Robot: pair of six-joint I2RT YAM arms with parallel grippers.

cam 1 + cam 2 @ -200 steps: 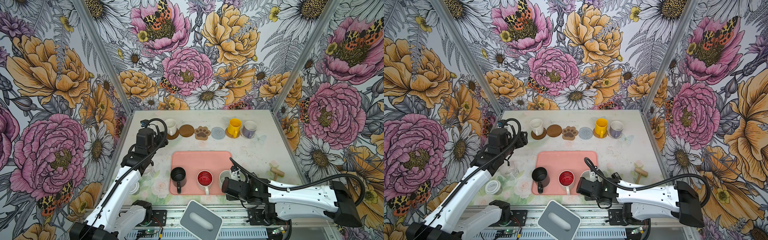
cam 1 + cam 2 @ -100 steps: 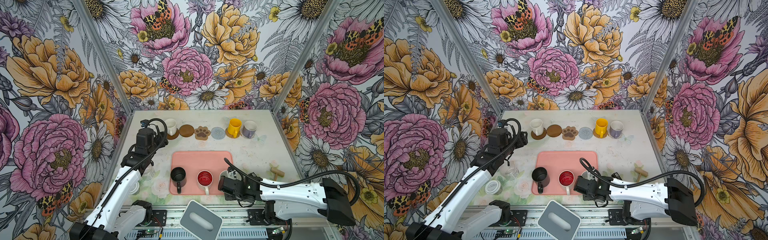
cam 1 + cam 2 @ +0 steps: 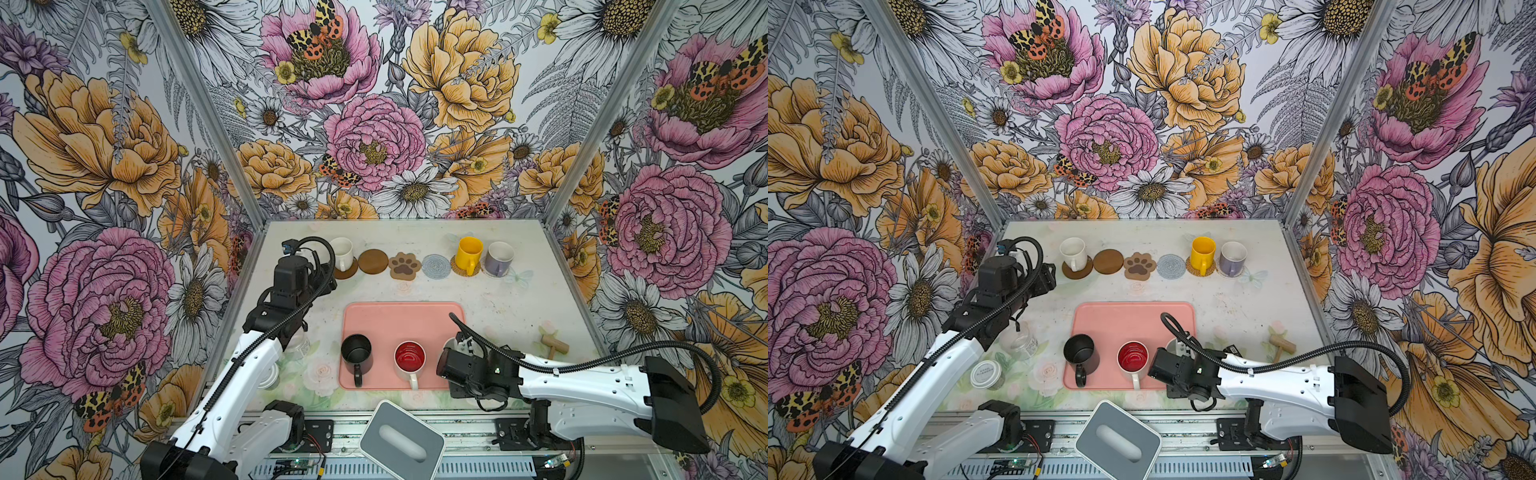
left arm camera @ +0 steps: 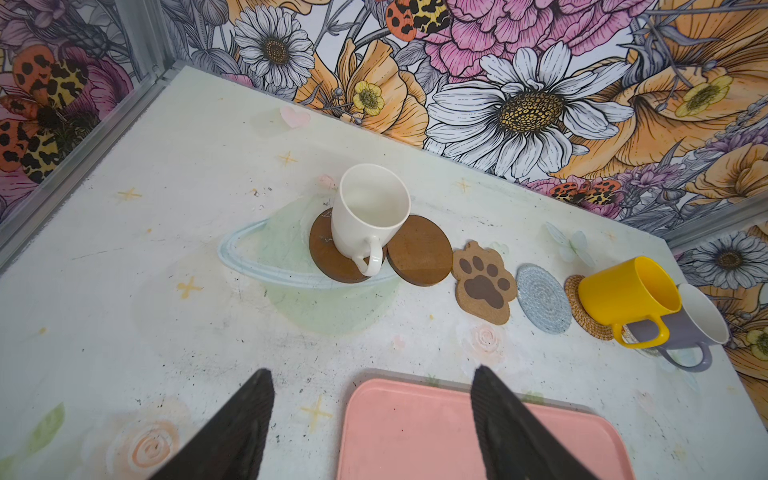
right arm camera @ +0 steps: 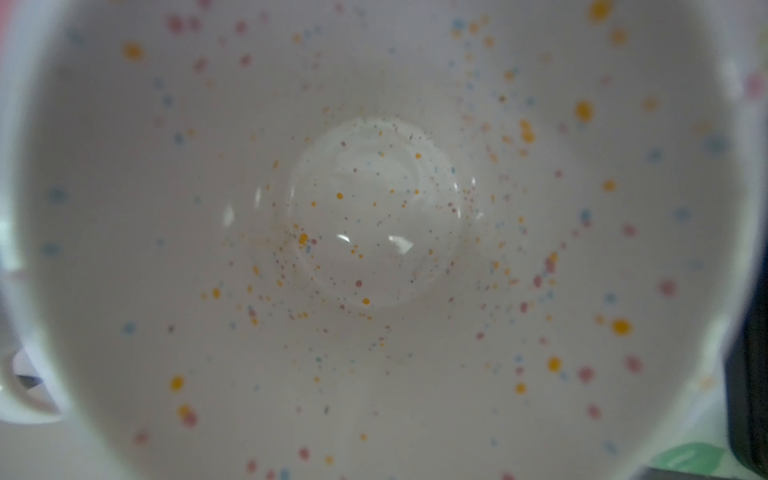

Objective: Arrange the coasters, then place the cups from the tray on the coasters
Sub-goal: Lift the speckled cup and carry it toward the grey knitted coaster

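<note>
The right gripper (image 3: 457,351) is open over the speckled cup (image 5: 374,208), which stands at the tray's (image 3: 399,320) near right corner. The left gripper (image 4: 372,374) hangs wide open and empty.

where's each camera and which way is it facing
Top views: high in front, looking down on the table; left arm, right arm show.
Left wrist: over the table, facing the coaster row; open left gripper shows.
Right wrist: down into the speckled cup; a dark finger shows.
Left wrist and top views share: cream cup, tray.
</note>
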